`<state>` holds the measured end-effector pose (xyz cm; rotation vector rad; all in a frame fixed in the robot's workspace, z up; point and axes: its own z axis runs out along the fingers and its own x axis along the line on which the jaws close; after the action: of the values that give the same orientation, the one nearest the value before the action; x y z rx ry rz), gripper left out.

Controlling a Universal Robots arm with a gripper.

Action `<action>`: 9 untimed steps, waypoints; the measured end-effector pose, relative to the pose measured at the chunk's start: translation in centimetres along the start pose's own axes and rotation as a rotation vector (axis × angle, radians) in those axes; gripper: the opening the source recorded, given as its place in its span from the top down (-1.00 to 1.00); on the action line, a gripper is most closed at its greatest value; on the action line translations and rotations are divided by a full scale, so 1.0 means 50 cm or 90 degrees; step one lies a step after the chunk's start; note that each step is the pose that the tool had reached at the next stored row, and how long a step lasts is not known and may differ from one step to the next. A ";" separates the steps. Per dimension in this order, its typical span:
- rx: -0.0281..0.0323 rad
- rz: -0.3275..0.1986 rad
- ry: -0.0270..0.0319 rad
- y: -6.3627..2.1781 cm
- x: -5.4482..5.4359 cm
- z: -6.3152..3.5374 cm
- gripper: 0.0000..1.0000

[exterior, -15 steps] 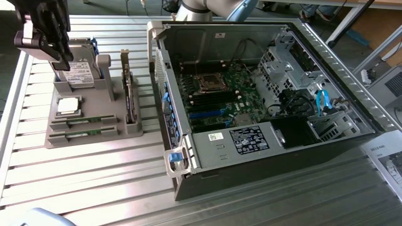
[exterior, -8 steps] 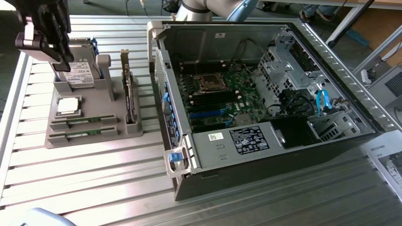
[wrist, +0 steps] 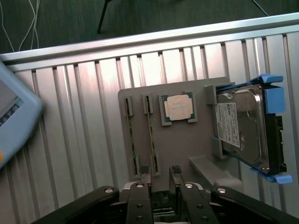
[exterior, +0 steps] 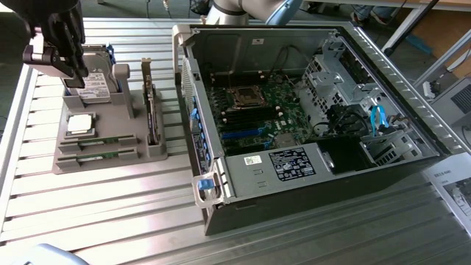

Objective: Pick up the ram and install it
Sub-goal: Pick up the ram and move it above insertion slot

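Gripper [wrist: 160,171] partly open, near ram [wrist: 150,135]

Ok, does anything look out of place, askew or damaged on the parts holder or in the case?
Nothing stands out. Both ram sticks lie straight in their slots on the grey holder, with the processor and hard drive seated beside them. The open gripper hangs over the holder, holding nothing. The case lies open, nothing visibly loose inside.

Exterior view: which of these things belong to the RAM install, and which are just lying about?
For the job: one ram stick and its twin in the grey holder; motherboard inside the open computer case; gripper over the holder, jaws open.

Lying about: hard drive, processor chip, upright expansion card, printed sheet at the exterior view's right.
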<state>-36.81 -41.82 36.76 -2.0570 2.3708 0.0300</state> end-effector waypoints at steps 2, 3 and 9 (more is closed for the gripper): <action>0.0003 0.000 -0.0001 0.000 0.000 0.007 0.40; 0.0004 -0.001 -0.0001 0.000 0.000 0.011 0.40; 0.0008 -0.002 -0.0001 0.000 0.000 0.033 0.40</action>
<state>-36.81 -41.82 35.13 -2.0596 2.3672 0.0286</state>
